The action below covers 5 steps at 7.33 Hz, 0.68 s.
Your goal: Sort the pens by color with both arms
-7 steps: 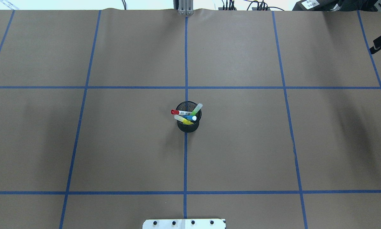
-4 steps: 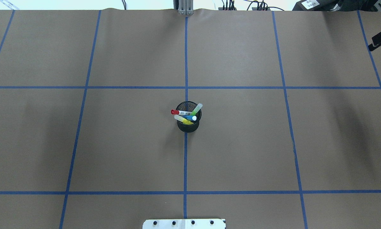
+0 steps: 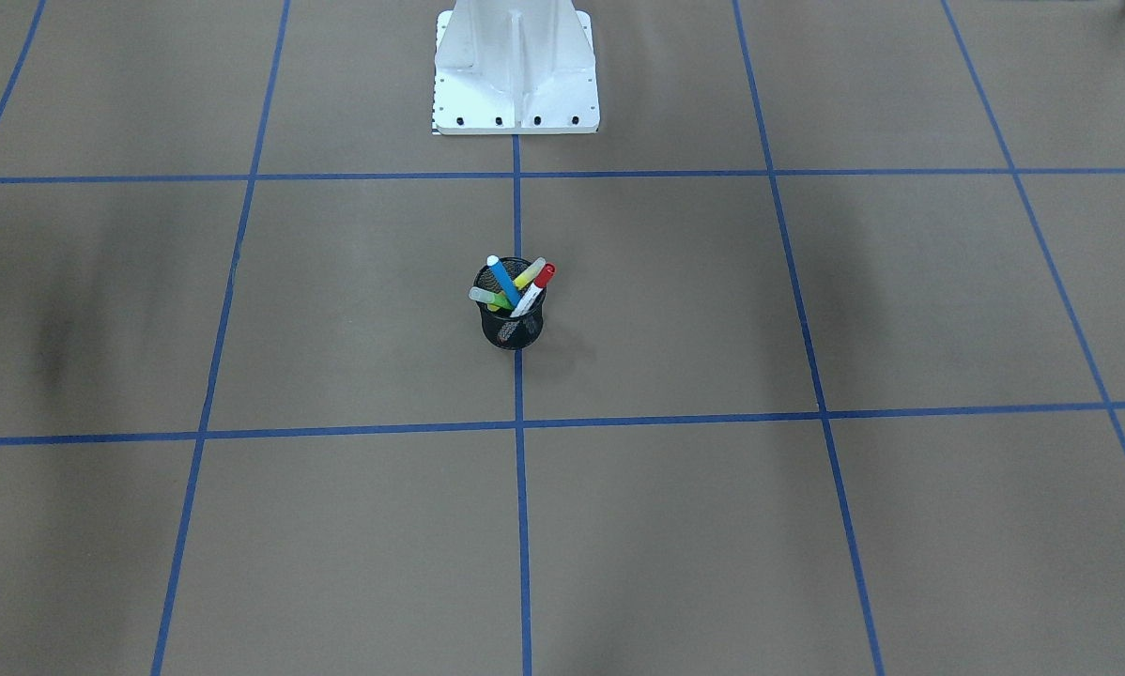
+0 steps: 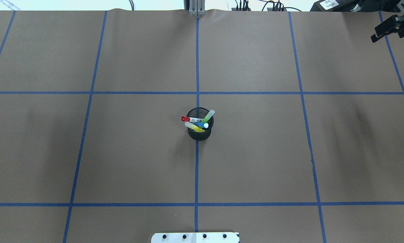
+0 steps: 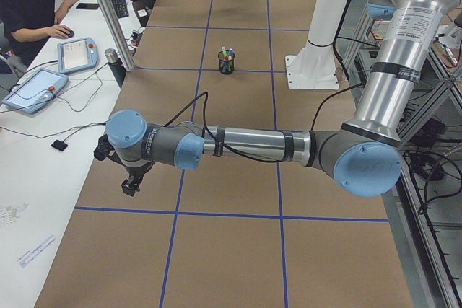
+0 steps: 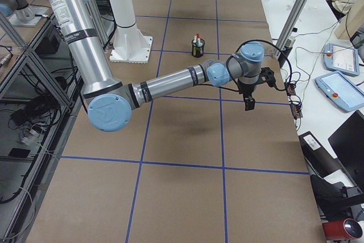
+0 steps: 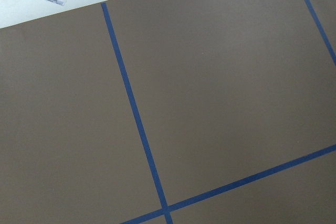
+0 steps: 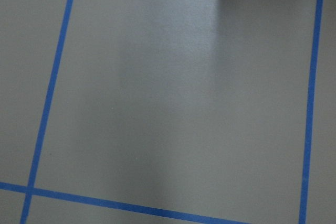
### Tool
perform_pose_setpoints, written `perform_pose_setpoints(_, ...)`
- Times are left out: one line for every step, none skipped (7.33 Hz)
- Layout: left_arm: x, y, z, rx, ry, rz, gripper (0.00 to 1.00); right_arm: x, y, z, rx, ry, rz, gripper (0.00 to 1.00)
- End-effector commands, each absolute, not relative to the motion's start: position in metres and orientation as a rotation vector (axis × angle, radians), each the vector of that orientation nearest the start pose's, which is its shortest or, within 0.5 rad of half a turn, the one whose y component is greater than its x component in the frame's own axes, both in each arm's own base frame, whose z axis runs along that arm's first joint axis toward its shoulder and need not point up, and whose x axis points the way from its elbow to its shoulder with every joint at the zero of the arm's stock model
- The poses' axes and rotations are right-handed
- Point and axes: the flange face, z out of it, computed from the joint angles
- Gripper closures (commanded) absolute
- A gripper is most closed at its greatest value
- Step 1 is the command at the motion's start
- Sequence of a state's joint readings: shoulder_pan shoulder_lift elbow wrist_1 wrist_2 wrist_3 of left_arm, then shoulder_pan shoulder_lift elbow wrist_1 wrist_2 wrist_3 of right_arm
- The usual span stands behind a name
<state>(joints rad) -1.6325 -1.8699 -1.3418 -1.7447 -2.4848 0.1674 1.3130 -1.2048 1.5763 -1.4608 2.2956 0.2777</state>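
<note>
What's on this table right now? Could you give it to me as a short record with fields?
Container: black mesh cup, upright on the centre blue tape line
Contents: blue pen, white pen with red cap, green pen, yellow highlighter, all leaning in the cup
Sorted: none yet
Left end effector: over left end of brown paper-covered table, far from cup; open
Right end effector: over right end, far from cup; open

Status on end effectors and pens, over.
Left end effector, right end effector: out wide, both open. Four pens in mesh cup, unsorted. No obstruction seen.
</note>
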Motion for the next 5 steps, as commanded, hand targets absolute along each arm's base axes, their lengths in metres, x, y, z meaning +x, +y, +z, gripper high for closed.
perform_pose_setpoints(-0.093,-0.624,0.577,0.322,0.881,0.200,0.00,-0.166,-0.627,0.381,0.295,-0.857,-0.286,0.01)
perform_pose_setpoints(-0.093,-0.625,0.574,0.315,0.886,0.172,0.00,-0.189,-0.620,0.362,0.301,-0.888,-0.333,0.01)
perform_pose_setpoints(-0.092,-0.625,0.574,0.309,0.888,0.166,0.00,-0.206,-0.609,0.348,0.299,-0.921,-0.369,0.01)
perform_pose_setpoints(-0.090,-0.626,0.573,0.304,0.890,0.158,0.00,-0.228,-0.593,0.329,0.307,-0.954,-0.419,0.01)
perform_pose_setpoints(-0.084,-0.627,0.571,0.289,0.895,0.139,0.00,-0.255,-0.579,0.299,0.293,-0.988,-0.416,0.01)
